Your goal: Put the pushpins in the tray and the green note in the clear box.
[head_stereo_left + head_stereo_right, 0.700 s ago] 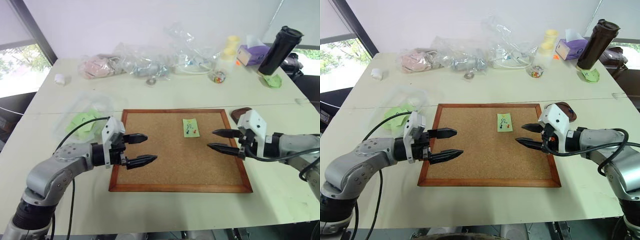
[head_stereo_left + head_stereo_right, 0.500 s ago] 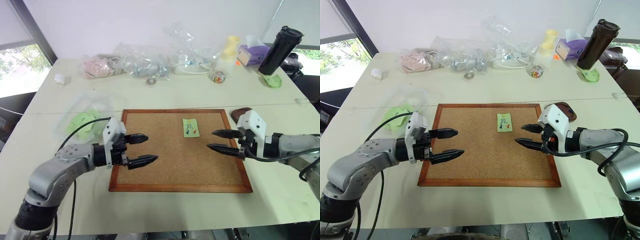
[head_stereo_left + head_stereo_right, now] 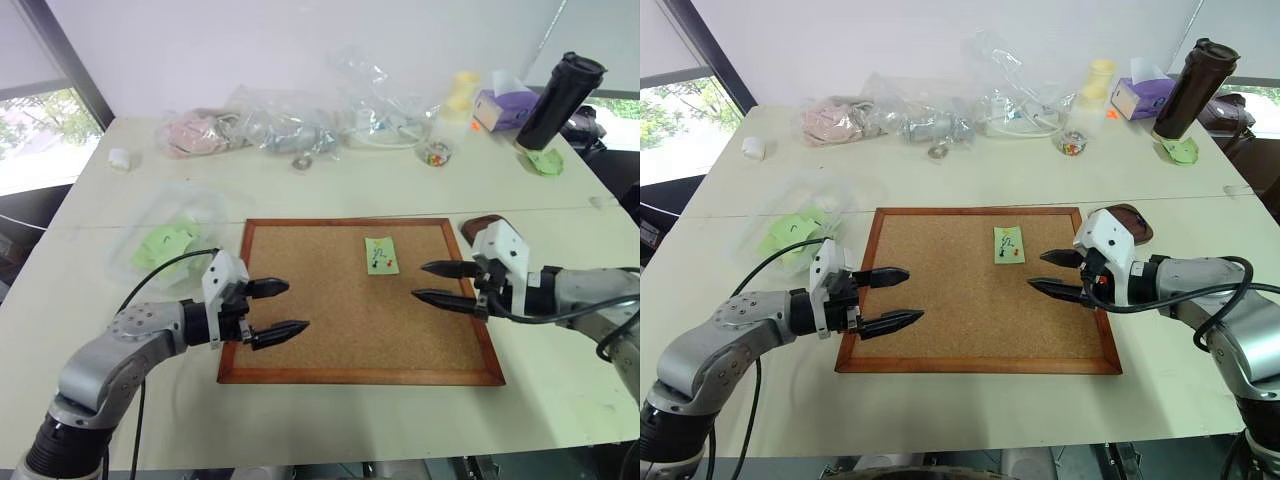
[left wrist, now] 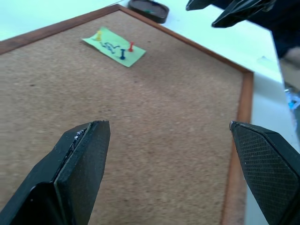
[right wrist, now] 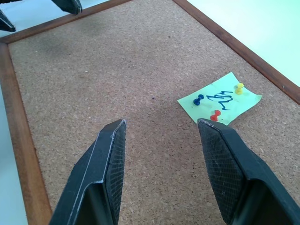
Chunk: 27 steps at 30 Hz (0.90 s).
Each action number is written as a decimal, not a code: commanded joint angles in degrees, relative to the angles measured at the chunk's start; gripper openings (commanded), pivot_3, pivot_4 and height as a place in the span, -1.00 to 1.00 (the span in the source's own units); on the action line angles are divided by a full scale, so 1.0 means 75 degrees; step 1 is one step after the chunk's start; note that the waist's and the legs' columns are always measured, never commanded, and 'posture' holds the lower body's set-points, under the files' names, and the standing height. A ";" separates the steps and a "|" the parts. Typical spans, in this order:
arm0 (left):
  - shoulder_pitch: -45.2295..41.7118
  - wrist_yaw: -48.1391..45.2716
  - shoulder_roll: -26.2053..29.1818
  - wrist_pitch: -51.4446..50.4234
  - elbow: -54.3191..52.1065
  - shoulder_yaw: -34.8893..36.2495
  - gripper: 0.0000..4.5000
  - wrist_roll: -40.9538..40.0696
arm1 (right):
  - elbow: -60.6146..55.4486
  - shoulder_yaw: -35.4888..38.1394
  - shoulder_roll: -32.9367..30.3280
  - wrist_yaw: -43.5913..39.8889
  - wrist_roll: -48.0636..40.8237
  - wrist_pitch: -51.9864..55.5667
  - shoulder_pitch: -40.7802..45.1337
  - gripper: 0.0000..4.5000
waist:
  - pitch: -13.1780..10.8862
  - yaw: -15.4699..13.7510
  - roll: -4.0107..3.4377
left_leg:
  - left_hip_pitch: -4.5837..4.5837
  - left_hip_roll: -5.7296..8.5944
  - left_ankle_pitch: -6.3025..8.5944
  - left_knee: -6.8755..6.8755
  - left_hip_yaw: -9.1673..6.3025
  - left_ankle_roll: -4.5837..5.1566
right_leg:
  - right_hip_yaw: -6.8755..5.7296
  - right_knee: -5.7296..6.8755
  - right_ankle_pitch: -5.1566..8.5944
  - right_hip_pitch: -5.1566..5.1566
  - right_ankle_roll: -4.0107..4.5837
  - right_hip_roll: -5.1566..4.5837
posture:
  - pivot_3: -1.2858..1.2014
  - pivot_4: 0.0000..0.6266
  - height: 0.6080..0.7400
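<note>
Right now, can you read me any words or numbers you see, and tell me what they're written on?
None can be read.
Small light green paper note pinned on the wood-framed cork board: a dark blue handwritten squiggle, not legible as letters or numbers.
Purple tissue box at the table's far edge: any print is too small to read.

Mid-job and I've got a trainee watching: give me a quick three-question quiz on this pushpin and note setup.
1. True or false: the green note is pinned to the cork board.
2. How many pushpins hold the note, and what colours? A) two: red, green B) three: yellow, blue, red C) four, all red
3. Which gripper is nearer the note, the left gripper or the right gripper?

Key
1. True.
2. B.
3. The right gripper; both hover open over the board, holding nothing. The tray sits just off the board's far right corner.
</note>
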<state>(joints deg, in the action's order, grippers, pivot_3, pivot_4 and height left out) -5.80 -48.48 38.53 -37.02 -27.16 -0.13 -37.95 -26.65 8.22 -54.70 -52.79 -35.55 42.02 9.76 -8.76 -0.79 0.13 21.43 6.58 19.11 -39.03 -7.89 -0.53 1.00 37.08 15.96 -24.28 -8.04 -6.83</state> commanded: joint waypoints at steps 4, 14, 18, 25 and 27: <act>0.0012 -0.0078 0.0108 0.0454 -0.0050 0.0180 0.99 0.0272 | 0.0064 -0.0104 0.0128 -0.0068 0.0071 -0.0247 0.0370 0.10 | 0.0000 -0.0006 0.0000 | 0.0000 0.0001 0.0000 -0.0001 0.0001 0.0000 | 0.0001 -0.0001 0.0000 0.0001 0.0000 -0.0001 | 0.03 -0.52 1.00; -0.0379 -0.0032 -0.0407 0.1468 0.0458 -0.0684 0.20 0.1451 | 0.0185 -0.0331 0.0327 0.0018 0.0283 -0.0397 0.0556 0.10 | 0.0000 -0.0003 0.0000 | 0.0001 0.0001 0.0000 -0.0001 0.0000 0.0000 | -0.0002 0.0000 0.0000 0.0000 0.0000 -0.0001 | 0.03 -0.52 1.00; -0.0482 0.0009 -0.0734 0.1851 0.0889 -0.1031 -0.66 0.1857 | 0.0395 -0.0577 0.0563 0.0119 0.0426 -0.0448 0.0868 0.10 | 0.0000 0.0001 0.0000 | 0.0000 0.0001 0.0000 0.0000 0.0001 0.0000 | -0.0002 0.0000 0.0000 0.0000 0.0000 0.0000 | 0.03 -0.52 1.00; -0.0648 0.0047 -0.1297 0.2668 0.2082 -0.1764 -0.99 0.2799 | 0.1549 -0.1302 0.1286 0.0746 0.1224 -0.0327 0.2006 0.10 | 0.0000 0.0005 0.0000 | -0.0001 0.0002 0.0000 -0.0002 0.0002 -0.0001 | -0.0009 0.0001 -0.0001 -0.0001 0.0000 0.0002 | 0.03 -0.52 1.00; -0.0718 0.0056 -0.1458 0.2892 0.2425 -0.1853 -0.99 0.3007 | 0.1900 -0.1441 0.1535 0.0872 0.1368 -0.0290 0.2329 0.10 | 0.0001 -0.0005 0.0000 | 0.0004 0.0002 -0.0001 -0.0002 0.0000 -0.0001 | -0.0010 0.0003 -0.0001 -0.0007 0.0000 0.0002 | 0.03 -0.52 1.00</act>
<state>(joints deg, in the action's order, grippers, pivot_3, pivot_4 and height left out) -10.10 -48.35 27.93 -17.11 -9.70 -13.37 -16.82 -12.69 -2.52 -43.73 -47.13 -25.97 39.89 25.68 -8.75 -0.83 0.13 21.45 6.60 19.10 -39.04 -7.90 -0.53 0.92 37.10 15.95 -24.33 -8.04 -6.82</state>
